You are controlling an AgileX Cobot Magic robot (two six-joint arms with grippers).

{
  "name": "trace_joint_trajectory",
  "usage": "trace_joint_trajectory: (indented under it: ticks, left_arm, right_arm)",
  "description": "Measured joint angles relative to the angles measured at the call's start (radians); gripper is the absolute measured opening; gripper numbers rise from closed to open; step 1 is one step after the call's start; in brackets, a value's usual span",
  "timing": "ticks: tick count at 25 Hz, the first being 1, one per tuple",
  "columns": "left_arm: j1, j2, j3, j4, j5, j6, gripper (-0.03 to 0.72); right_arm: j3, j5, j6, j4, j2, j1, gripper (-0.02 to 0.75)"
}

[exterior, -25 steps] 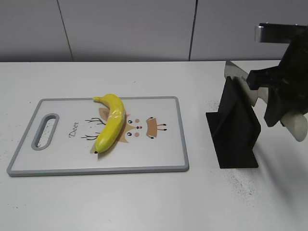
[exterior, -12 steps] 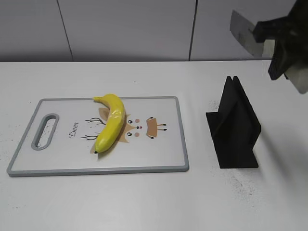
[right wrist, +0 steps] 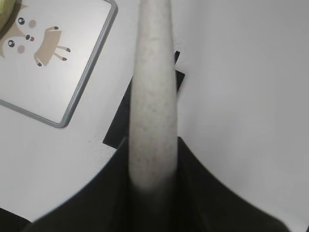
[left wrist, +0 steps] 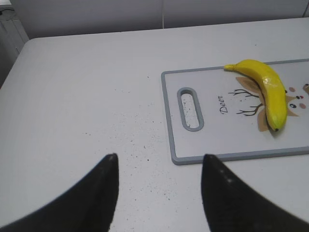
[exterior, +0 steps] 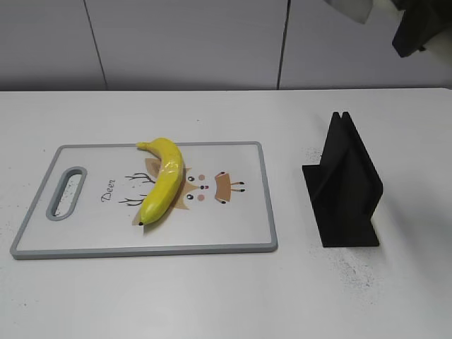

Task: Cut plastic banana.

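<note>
The plastic banana (exterior: pixel 162 180) lies on the middle of the white, grey-rimmed cutting board (exterior: pixel 233 226), stem towards the back. It also shows in the left wrist view (left wrist: pixel 268 87). My right gripper (right wrist: pixel 152 145) is shut on the beige speckled handle of a knife (right wrist: pixel 153 87). In the exterior view it (exterior: pixel 417 28) is high at the top right edge, and only a corner of the knife blade (exterior: pixel 351 8) shows. My left gripper (left wrist: pixel 159 164) is open and empty over bare table, left of the board (left wrist: pixel 212 140). It is out of the exterior view.
A black knife stand (exterior: pixel 346 187) stands on the table right of the board, with nothing in its slot. It lies below the knife in the right wrist view (right wrist: pixel 120 125). The board has a handle hole (exterior: pixel 65 192) at its left end.
My right gripper has lifted the knife out of the black stand and carried it up to the top edge of the exterior view. The banana and the board have not moved.
</note>
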Motion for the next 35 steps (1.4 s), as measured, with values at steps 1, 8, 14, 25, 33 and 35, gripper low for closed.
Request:
trace_joint_trajectory:
  ticks: [1,8,14,25,33,35]
  left_arm:
    - [0.0,0.033,-0.009,0.001,-0.016,0.0,0.541]
    - [0.0,0.322,-0.101,0.002,-0.141,0.097,0.6]
    - [0.0,0.626,-0.238,-0.063,-0.219,0.309,0.599]
    - [0.0,1.127,-0.641,-0.278,-0.086,0.819,0.592]
    - [0.0,1.308,-0.786,-0.549,-0.006,1.412,0.588]
    - [-0.006,1.346,-0.79,-0.617,0.024,1.491,0.588]
  right_arm:
    - [-0.011,0.0,-0.033,0.0,0.001,0.0,0.16]
    - [-0.048,0.001,-0.281,0.004,0.055,0.0,0.16]
    - [-0.077,-0.015,-0.408,0.028,0.13,0.0,0.16]
    - [-0.091,-0.053,-0.774,0.168,0.206,0.003,0.16]
    - [-0.097,-0.06,-1.135,0.215,0.274,0.036,0.16]
    - [-0.099,-0.067,-1.204,0.235,0.293,0.04,0.16]
